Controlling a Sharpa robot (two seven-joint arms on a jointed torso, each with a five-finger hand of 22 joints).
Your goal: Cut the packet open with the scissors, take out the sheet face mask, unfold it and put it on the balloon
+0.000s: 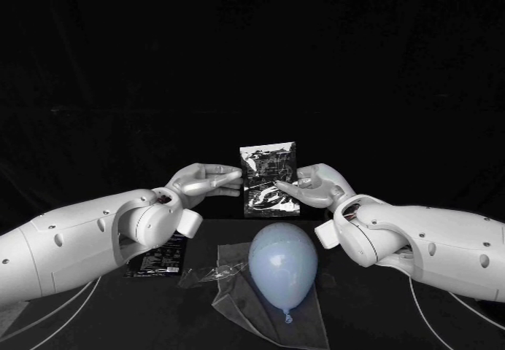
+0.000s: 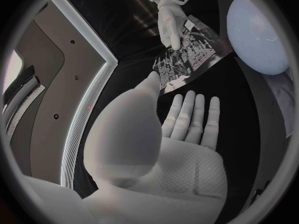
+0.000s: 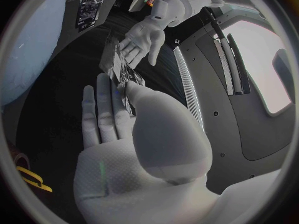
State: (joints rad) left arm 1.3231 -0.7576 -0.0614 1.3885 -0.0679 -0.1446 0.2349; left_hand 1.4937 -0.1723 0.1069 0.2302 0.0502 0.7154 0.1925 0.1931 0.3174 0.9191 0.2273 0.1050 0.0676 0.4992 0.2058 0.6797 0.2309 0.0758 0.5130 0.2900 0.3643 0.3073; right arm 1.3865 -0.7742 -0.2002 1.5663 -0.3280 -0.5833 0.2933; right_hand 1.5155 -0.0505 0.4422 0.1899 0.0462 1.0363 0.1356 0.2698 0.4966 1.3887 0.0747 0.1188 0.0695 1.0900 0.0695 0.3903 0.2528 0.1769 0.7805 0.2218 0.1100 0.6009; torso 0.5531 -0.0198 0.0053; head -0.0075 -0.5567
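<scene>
A flat, black-and-silver printed foil packet hangs upright above the table between my two hands. My left hand is open at its left edge and my right hand pinches its right edge. The left wrist view shows the packet beyond my left hand, with the right hand on its far edge. In the right wrist view the packet runs edge-on between my right hand and the left hand. A pale blue balloon lies on the table below.
The balloon rests on a grey cloth. A black packet lies flat on the table under my left forearm. Yellow scissors handles show beside my right arm. A black cloth hangs behind the table.
</scene>
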